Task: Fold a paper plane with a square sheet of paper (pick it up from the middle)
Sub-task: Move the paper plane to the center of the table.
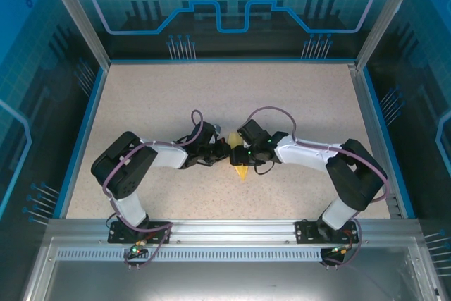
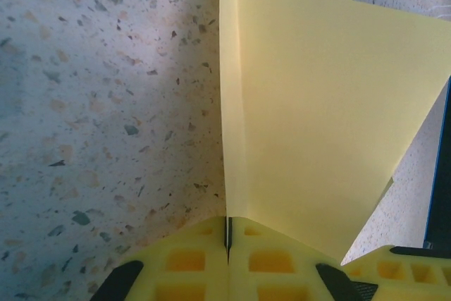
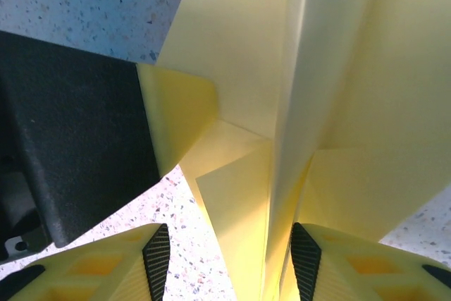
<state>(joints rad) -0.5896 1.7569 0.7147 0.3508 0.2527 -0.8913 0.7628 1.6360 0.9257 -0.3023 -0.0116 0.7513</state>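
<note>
1. Both arms meet at mid-table (image 1: 176, 96), wrists nearly touching, with the yellow paper plane (image 1: 241, 172) between them.
2. Left gripper (image 2: 227, 229): clenched, the yellow fingers (image 2: 187, 262) pressed together, and one edge of the paper plane (image 2: 317, 125) is pinched in the seam between them.
3. In the left wrist view the paper stands up from the fingers. It has a sharp vertical crease, and a broad flap fans out to the right above the speckled surface.
4. Right gripper (image 3: 231, 236): released, jaws apart. The black pads (image 3: 156, 259) sit either side of the folded keel of the paper plane (image 3: 338, 68). Table shows between the left pad and the paper, so there is no clamp.
5. The paper is partly folded, with layered flaps and a pointed tip towards the arm bases in the top view.
6. A black housing (image 3: 70, 139) sits just beside the paper in the right wrist view.
</note>
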